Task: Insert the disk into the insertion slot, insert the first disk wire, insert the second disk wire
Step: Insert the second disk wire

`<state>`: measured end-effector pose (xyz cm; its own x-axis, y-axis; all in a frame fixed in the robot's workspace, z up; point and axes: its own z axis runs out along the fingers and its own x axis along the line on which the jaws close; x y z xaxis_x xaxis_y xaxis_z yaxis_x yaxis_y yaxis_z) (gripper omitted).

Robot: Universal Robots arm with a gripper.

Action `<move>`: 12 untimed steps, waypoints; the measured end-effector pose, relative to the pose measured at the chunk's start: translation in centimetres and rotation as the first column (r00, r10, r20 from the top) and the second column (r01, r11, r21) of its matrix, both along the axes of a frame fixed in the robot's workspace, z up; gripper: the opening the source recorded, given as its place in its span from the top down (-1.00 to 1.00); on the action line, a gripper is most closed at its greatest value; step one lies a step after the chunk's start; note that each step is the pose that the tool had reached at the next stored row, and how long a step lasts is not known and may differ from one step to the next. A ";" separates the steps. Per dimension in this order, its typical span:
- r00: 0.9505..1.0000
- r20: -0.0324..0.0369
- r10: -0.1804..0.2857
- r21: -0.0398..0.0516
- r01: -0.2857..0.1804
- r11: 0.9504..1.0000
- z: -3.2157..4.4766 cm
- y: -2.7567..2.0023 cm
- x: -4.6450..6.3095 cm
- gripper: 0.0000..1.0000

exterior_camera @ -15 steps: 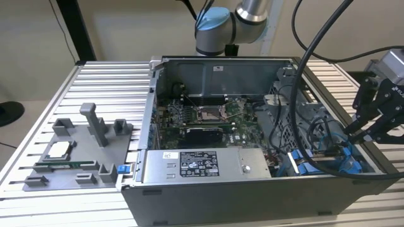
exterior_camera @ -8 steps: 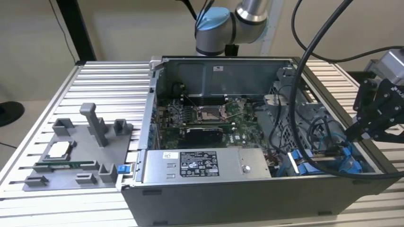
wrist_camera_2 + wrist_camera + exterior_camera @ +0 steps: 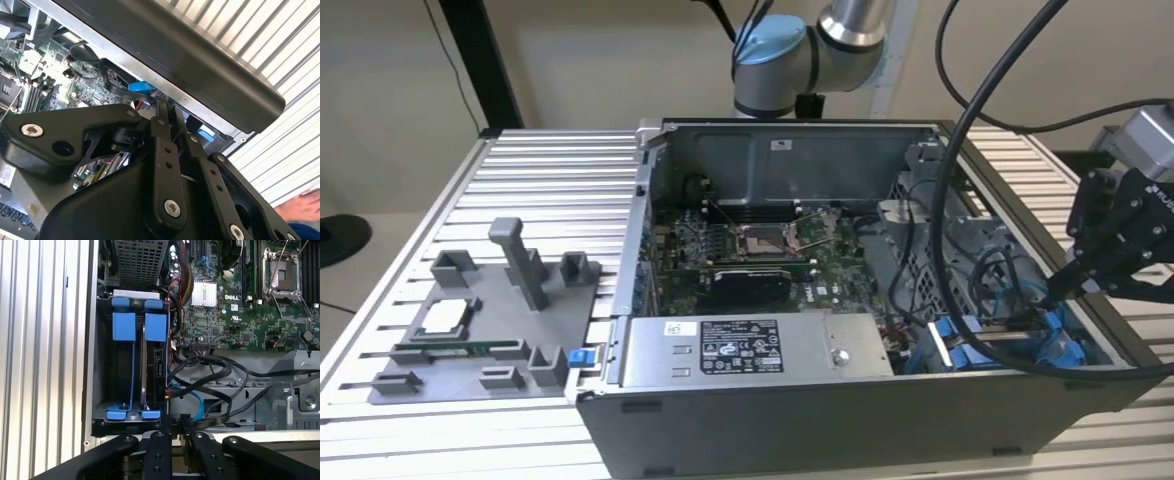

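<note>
The disk (image 3: 156, 360) stands edge-on in the insertion slot of the drive bay, clipped in its blue carrier (image 3: 155, 327); a second blue carrier (image 3: 123, 327) sits beside it. In the exterior view the blue carriers (image 3: 983, 345) lie at the case's near right corner. My gripper (image 3: 1057, 290) hangs just above that corner. In both wrist views my gripper (image 3: 175, 421) (image 3: 169, 107) has its fingers drawn close together, and I cannot make out anything between them. A blue flat wire (image 3: 194, 401) and black wires (image 3: 220, 370) loop beside the disk's end, close to the fingertips.
The open computer case (image 3: 787, 420) lies on a slatted metal table (image 3: 547, 170). Inside are the motherboard (image 3: 761, 250) and a grey labelled power-supply box (image 3: 747, 350). A grey fixture plate (image 3: 494, 320) holds parts at the exterior view's left. A person's hand (image 3: 305, 202) rests on the table.
</note>
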<state>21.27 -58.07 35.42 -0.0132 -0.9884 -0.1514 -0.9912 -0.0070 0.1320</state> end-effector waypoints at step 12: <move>1.000 -0.001 0.000 0.024 0.000 1.000 1.01 -0.22 0.0 -1.00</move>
<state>21.27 -58.29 36.43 -0.0133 -0.9844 -0.1753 -0.9911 -0.0103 0.1326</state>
